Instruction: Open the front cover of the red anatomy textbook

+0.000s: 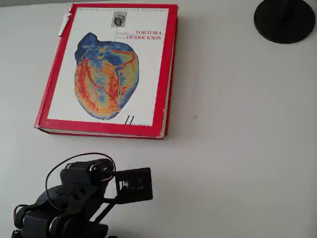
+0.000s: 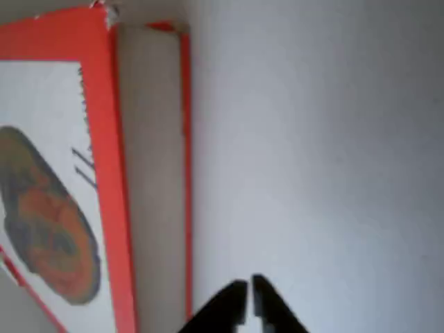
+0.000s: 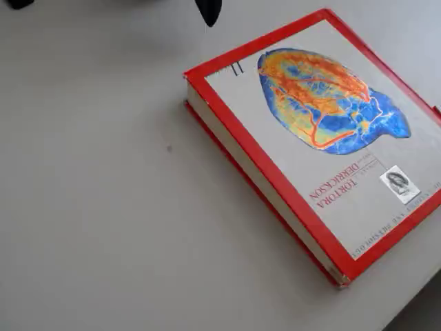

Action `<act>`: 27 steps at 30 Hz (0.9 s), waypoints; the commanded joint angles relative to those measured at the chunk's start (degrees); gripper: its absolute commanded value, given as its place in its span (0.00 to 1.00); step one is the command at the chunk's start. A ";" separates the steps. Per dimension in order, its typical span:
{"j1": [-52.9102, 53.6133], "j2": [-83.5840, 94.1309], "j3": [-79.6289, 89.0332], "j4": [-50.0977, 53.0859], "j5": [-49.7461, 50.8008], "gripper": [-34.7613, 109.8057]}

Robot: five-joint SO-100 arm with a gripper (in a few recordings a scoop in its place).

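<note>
Textbook status: the red anatomy textbook point(image 1: 111, 69) lies flat and shut on the tabletop point(image 1: 237, 139), upper left in the overhead view. The front cover point(image 1: 116, 64) faces up, heart picture and "TORTORA DERRICKSON" readable, flush on the page block. Page edges point(image 2: 149, 180) run along the book's right side in the overhead view; that is the side that has to lift.

Tool point(image 2: 248, 295) sits near the bottom of the wrist view, fingertips nearly touching, so effectively closed and holding nothing. It is over bare tabletop, beside the page-edge side, apart from the book. In the overhead view the arm point(image 1: 74, 198) is below the book, well short of it.

My read: nothing started yet, this is the approach.

Doing it well:
- come in low at the page-edge side, near the closest corner
- slip one fingertip under the cover lip only, not into the pages
- lift, then sweep across towards the spine in an arc
- the board is stiff and wide; a shallow catch will probably slip off

Black round base point(image 1: 285, 20) sits top right, out of the way.
</note>
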 commanded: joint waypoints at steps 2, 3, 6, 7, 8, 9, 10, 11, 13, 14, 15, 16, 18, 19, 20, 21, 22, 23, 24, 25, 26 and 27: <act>-0.44 0.44 0.00 -0.35 -0.35 0.24; -0.44 0.44 0.00 -0.35 -0.35 0.24; -0.44 0.44 0.00 -0.35 -0.35 0.24; -0.44 0.44 0.00 -0.35 -0.35 0.24; -0.44 0.44 0.00 -0.35 -0.35 0.24; -0.44 0.44 0.00 -0.35 -0.35 0.24; -0.44 0.44 0.00 -0.35 -0.35 0.24; -0.44 0.44 0.00 -0.35 -0.35 0.24; -0.44 0.44 0.00 -0.35 -0.35 0.24; -0.44 0.44 0.00 -0.35 -0.35 0.24; -0.44 0.44 0.00 -0.35 -0.35 0.24; -0.44 0.44 0.00 -0.62 -0.18 0.26; -0.18 0.44 1.41 -6.06 -2.81 0.26; 1.32 0.35 1.67 -7.56 -8.96 0.28; 3.69 0.35 2.29 -9.58 -13.97 0.28; 6.42 0.35 3.16 -12.48 -14.50 0.30; 8.61 0.35 3.96 -15.47 -14.50 0.33; 9.67 0.35 4.66 -17.93 -15.03 0.35; 9.76 -0.09 4.75 -19.34 -15.56 0.36; 9.32 -0.26 4.75 -20.13 -16.26 0.37; 9.14 -0.53 4.75 -21.09 -16.70 0.38; 9.14 -1.49 4.75 -22.24 -16.96 0.38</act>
